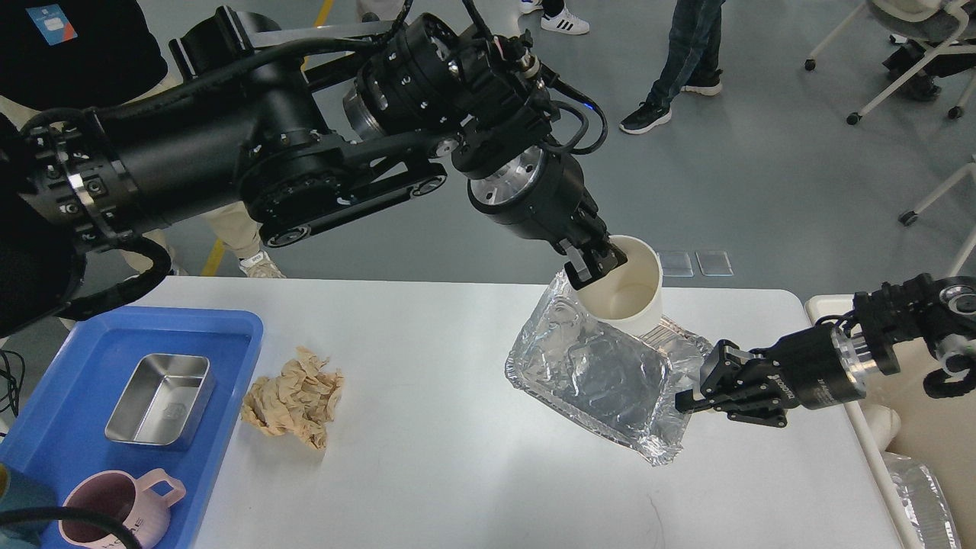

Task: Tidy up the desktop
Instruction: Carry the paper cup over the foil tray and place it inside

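Left tool (pixel 596 268): closed on the rim of the paper cup (pixel 629 286), one finger inside the mouth and one outside, so the cup hangs from its lip with the opening turned toward the robot.

Paper cup: over the far end of the foil tray (pixel 606 374), its base at or just inside the tray's far rim; whether it touches the foil cannot be told. Held this way, it looks meant to go into the tray so both pieces of rubbish travel together.

Right tool (pixel 690 400): pinched on the near right rim of the foil tray, holding it tilted with its hollow facing the left arm, probably to offer an easy target for the cup.

Foil tray: toward the right end of the surface (pixel 457 457), nearer its far edge; its low left side seems to rest on or just above the top.

Crumpled paper (pixel 293 396): loose on the surface, just beside the right edge of the blue tray (pixel 229 324), well apart from both tools and not yet cleared.

Blue tray: at the near left corner, carrying a steel box (pixel 160 398) and a pink mug (pixel 122 512), likely the items to keep.

Surface relative to tools: directly below both; the left one is lifted above its far edge, the right one well above its right side.
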